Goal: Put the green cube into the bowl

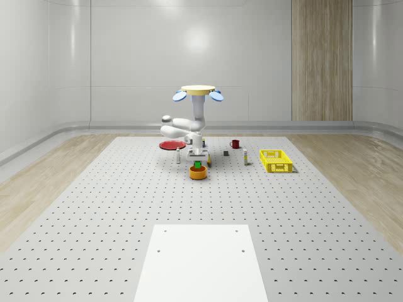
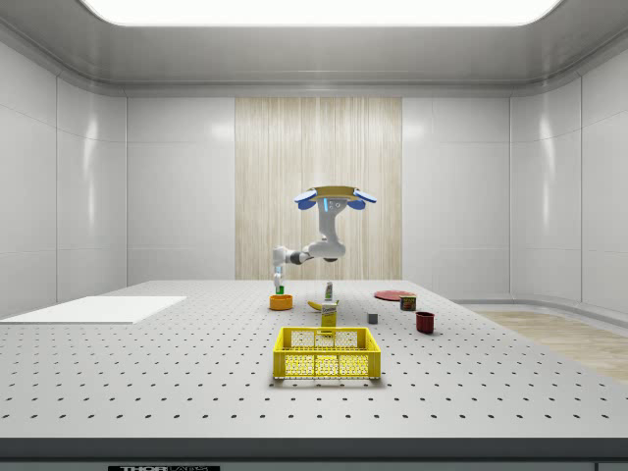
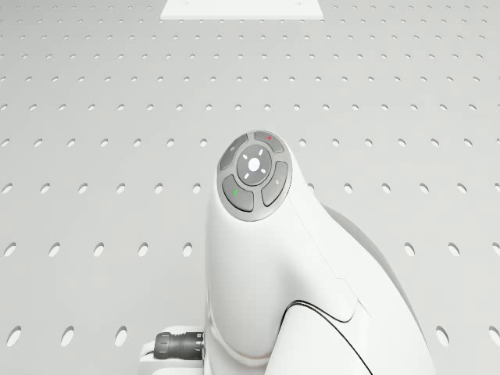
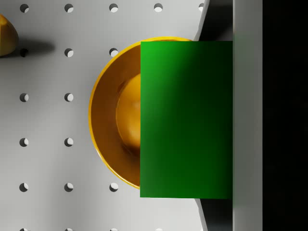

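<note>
The green cube (image 1: pixel 198 165) hangs just above the orange bowl (image 1: pixel 198 172) near the middle of the perforated table. My gripper (image 1: pixel 198 160) points down over the bowl and is shut on the cube. In the wrist view the green cube (image 4: pixel 186 119) lies against one grey finger (image 4: pixel 248 115), with the bowl (image 4: pixel 113 115) right beneath it. From the side, the gripper (image 2: pixel 281 282) holds the cube (image 2: pixel 282 290) over the bowl (image 2: pixel 282 302). The drone (image 1: pixel 198 93) hovers high over the table, slightly behind the bowl, with its arm (image 3: pixel 254 176) reaching down.
A yellow crate (image 1: pixel 276 161) stands to the whole-scene view's right of the bowl. A red mug (image 1: pixel 235 143), a red plate (image 1: pixel 170 145) and a small dark block (image 1: pixel 225 152) lie behind. A white mat (image 1: pixel 201 261) covers the near table. A yellow object (image 4: pixel 7 41) lies near the bowl.
</note>
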